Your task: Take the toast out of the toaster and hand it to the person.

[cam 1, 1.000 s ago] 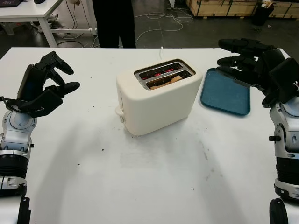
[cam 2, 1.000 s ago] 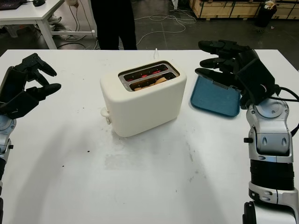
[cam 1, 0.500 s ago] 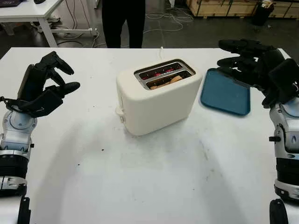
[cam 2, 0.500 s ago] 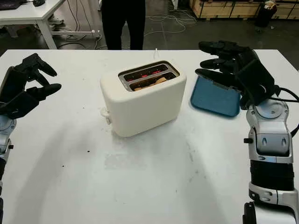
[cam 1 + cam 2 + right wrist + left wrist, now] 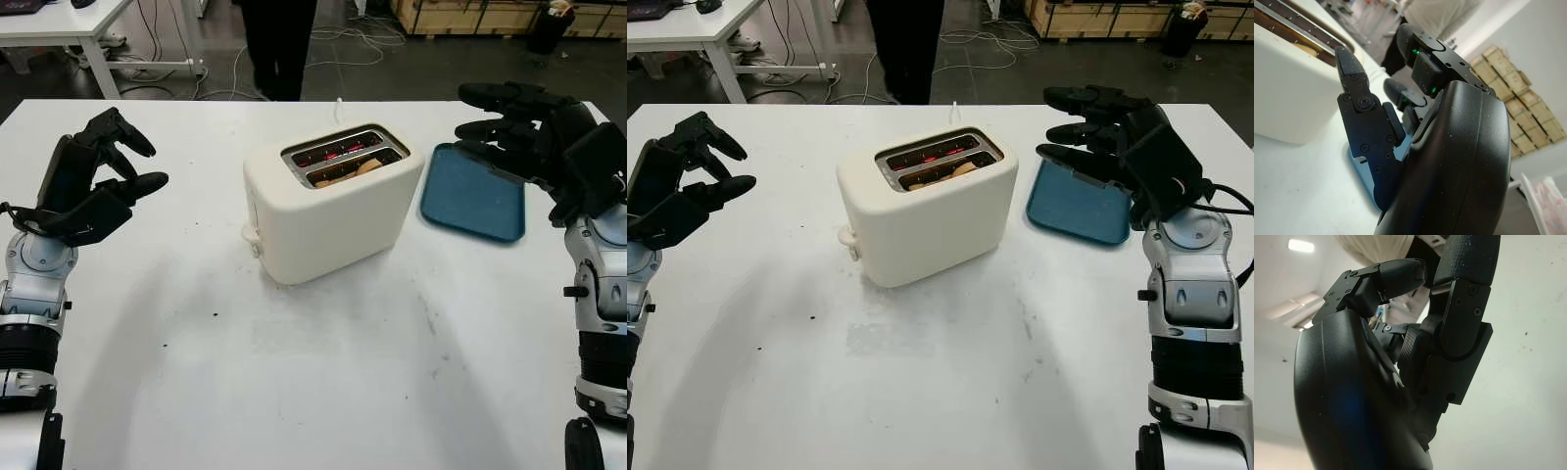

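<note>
A cream two-slot toaster (image 5: 331,209) stands in the middle of the white table (image 5: 294,392). A slice of toast (image 5: 355,170) sits low in its nearer slot; the farther slot glows red inside. My left hand (image 5: 98,181) hangs nearly closed above the table's left side, well away from the toaster. My right hand (image 5: 519,127) is raised open over the blue tray (image 5: 472,204), right of the toaster, holding nothing. A person in dark trousers (image 5: 279,44) stands beyond the table's far edge.
The blue tray lies flat right of the toaster. The toaster's white cord (image 5: 338,106) runs off the far edge. Another white table (image 5: 69,29) stands at the back left, wooden crates (image 5: 470,15) at the back right. Cables lie on the floor.
The person behind the table has stepped to the right. Both hands and the toaster have stayed put.
</note>
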Tool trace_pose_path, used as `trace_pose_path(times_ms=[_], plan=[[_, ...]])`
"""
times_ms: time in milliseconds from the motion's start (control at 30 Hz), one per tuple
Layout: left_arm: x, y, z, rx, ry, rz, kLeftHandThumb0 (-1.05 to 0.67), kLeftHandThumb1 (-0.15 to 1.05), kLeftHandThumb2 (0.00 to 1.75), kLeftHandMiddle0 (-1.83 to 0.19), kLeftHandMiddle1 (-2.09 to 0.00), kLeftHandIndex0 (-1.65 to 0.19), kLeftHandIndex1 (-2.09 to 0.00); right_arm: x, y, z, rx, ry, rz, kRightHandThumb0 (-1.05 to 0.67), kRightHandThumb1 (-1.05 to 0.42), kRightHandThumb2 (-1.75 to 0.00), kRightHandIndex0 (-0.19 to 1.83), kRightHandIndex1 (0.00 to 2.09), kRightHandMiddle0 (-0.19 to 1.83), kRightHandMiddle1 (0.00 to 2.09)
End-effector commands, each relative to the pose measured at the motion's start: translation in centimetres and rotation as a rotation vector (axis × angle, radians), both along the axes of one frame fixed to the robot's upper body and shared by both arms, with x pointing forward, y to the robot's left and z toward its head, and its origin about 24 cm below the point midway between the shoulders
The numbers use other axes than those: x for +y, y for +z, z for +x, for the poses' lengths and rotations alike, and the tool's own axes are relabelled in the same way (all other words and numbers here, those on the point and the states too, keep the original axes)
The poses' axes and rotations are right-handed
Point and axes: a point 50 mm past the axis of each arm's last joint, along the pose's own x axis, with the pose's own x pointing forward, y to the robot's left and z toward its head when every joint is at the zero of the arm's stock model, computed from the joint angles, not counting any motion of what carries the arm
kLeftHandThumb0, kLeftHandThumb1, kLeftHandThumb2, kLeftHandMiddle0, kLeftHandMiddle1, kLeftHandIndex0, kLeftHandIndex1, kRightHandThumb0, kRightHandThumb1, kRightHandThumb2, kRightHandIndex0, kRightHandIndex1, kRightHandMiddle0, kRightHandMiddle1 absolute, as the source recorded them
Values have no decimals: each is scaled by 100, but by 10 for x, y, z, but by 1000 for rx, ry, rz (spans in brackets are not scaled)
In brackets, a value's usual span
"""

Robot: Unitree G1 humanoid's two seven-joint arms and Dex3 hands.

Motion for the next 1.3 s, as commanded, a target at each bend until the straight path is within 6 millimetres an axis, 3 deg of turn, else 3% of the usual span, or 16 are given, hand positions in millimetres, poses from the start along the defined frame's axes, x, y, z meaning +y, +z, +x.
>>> trace_pose_path(times_ms=[0,1267], plan=[[-4,4,2,-12,-14,-6,-105,92,18,-60,-162,-41,-158,0,2,1,-1,10,4,-36,-77,0,55,64,78,0],[-4,4,3,-12,-19,-9,-105,92,19,-61,-160,-43,-156,1,2,2,0,16,-3,-38,-77,0,52,70,77,1]])
